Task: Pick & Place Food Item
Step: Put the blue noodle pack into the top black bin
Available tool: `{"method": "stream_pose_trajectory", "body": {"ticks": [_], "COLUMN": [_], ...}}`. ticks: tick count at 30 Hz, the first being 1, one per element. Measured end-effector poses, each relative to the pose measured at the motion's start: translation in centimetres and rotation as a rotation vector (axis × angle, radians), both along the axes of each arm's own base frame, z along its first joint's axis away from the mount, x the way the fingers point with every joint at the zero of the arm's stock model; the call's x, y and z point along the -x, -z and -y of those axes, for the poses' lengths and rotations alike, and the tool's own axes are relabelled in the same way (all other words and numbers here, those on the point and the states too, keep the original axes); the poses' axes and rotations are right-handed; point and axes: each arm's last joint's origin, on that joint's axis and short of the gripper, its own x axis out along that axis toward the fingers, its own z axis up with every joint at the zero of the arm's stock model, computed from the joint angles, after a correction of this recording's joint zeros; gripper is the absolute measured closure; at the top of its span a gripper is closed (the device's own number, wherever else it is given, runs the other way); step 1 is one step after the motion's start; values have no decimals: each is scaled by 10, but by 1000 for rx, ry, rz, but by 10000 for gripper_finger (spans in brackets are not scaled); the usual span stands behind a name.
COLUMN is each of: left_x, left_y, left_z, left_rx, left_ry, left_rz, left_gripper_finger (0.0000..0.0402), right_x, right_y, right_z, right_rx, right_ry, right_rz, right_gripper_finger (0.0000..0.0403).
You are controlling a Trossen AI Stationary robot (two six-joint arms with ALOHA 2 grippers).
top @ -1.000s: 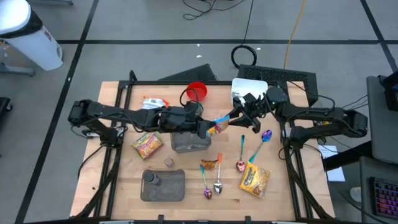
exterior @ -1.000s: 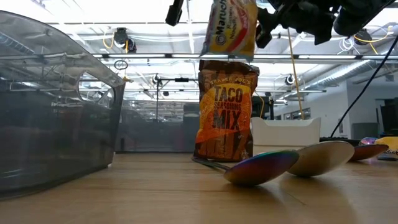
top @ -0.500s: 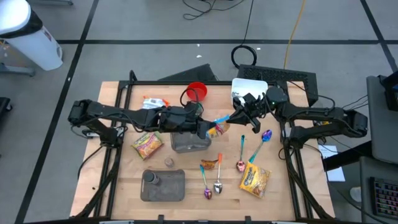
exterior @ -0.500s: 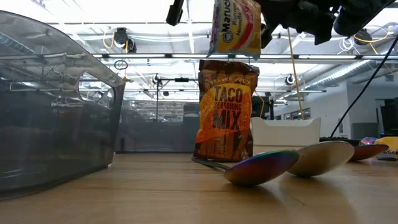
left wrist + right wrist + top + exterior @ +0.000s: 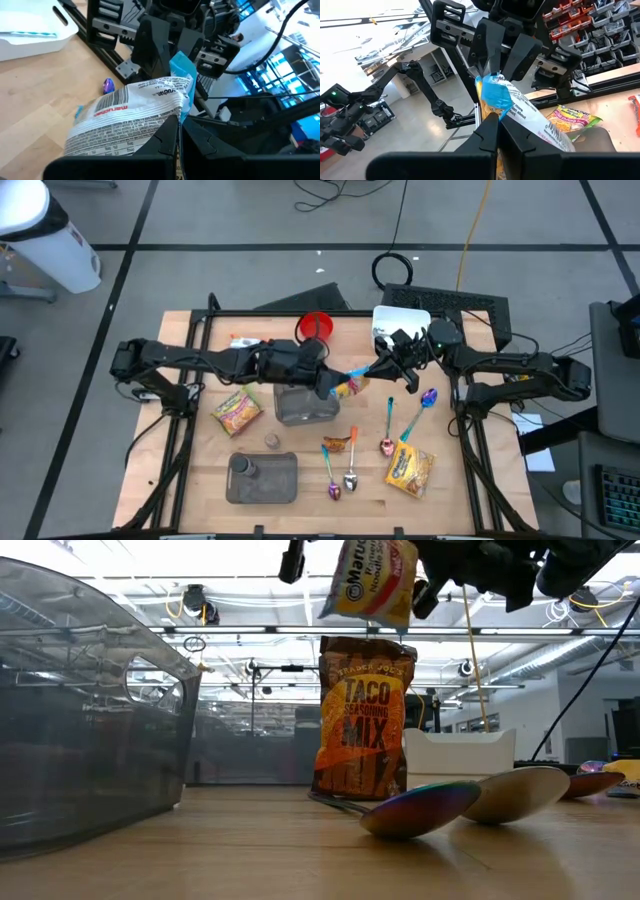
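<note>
Table: wooden, with both arms over its middle.
Grey bin: contents cannot be told.
Taco packet: upright, reads "TACO SEASONING MIX".
Noodle packet: "Maruchan", held in the air between both claws, more tilted than half a second ago.
Left gripper: pinched on one end.
Right gripper: clamped on the same end.

Both arms are dark, near-black, built of slim tubes joined by chunky rounded joints, with thin black cables trailing from their bases. Each pincer has two flat, angular black fingers under a ribbed rail.
</note>
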Motion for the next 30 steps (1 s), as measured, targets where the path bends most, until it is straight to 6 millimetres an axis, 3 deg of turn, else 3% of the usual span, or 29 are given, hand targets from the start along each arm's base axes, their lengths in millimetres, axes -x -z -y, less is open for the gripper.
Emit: {"method": "stream_pose_trajectory", "body": {"ticks": [17,30], "left_x": [0,2], "left_y": [0,1], "left_z": [-7,-32], "left_rx": [4,49], "left_ry": [53,161], "left_rz": [-4,-9], "left_gripper_finger": [373,238], "right_x": [0,0], "right_y": [2,2], "right_z": [0,0], "right_rx": [-7,-56], "right_ry": [-2,-7], "right_rz": [-18,-41], "right_gripper_finger": [403,403]}}
